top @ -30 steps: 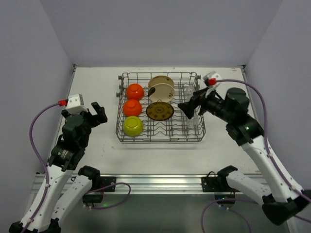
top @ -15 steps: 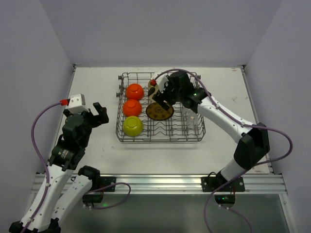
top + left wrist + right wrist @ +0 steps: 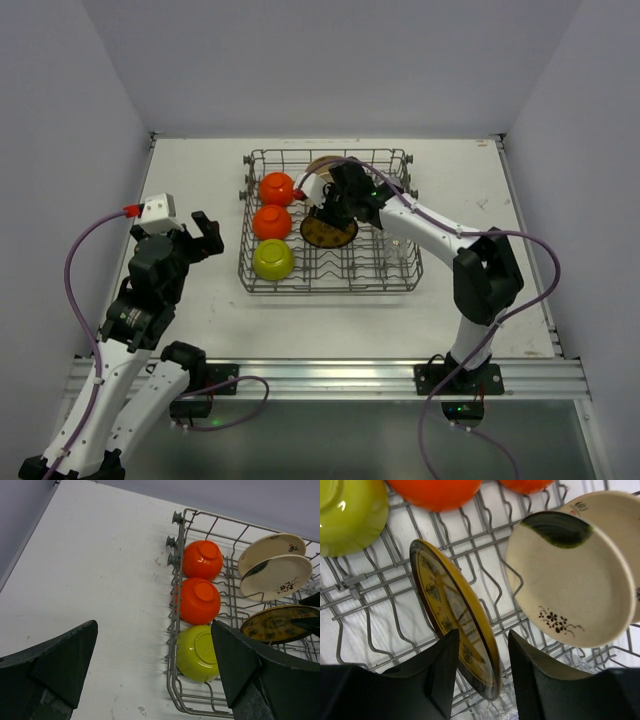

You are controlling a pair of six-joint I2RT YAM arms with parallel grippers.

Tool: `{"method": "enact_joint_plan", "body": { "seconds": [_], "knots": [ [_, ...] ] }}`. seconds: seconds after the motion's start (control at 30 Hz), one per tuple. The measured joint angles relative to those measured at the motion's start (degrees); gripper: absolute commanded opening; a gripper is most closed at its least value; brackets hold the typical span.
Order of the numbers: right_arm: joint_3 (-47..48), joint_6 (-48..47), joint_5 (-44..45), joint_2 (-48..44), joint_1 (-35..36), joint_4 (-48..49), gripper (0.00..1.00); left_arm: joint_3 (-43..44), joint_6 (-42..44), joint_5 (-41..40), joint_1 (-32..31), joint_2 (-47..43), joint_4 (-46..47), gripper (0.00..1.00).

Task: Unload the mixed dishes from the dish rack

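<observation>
Right hand [image 3: 482, 635], fingers [image 3: 440, 675] parted astride yellow-brown plate [image 3: 445, 600] (rim not pinched), beige plate [image 3: 570, 580] close alongside, dish rack [image 3: 350, 582] beneath

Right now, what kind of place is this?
Probably a robot test cell, not a kitchen: plain grey walls around a white table, a left arm and right arm bolted at its near edge, one dish rack.
</observation>
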Motion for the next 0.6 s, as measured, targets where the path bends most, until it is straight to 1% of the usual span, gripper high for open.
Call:
{"method": "enact_joint_plan", "body": {
  "seconds": [0.1,0.2,0.23,0.3,0.33,0.4,0.43,0.6],
  "knots": [
    [0.0,-0.9,0.3,1.7,0.0,-1.1,0.42,0.0,0.0,-0.1,0.0,0.0,0.0,1.0],
    [-0.3,-1.7,0.2,1.7,0.0,-0.8,0.33,0.0,0.0,-0.2,0.0,0.0,0.0,1.0],
    [-0.5,-2.0,0.2,1.6,0.0,-0.2,0.27,0.0,0.0,-0.2,0.0,0.0,0.0,1.0],
    [-1.2,-2.7,0.2,1.1,0.0,0.5,0.2,0.0,0.0,-0.2,0.0,0.0,0.0,1.0],
    [-1.5,-3.0,0.2,0.9,0.0,0.7,0.15,0.0,0.0,-0.2,0.0,0.0,0.0,1.0],
    [-1.9,-3.7,-0.2,0.3,-0.1,0.6,0.13,0.0,0.0,-0.2,0.0,0.0,0.0,1.0],
    [-2.1,-4.0,-0.4,0.0,-0.1,0.3,0.08,0.0,0.0,-0.2,0.0,0.0,0.0,1.0],
    [-2.2,-5.6,-0.5,-0.1,0.2,0.2,0.05,0.0,0.0,-0.4,0.0,0.0,0.0,1.0]
  ]
}}
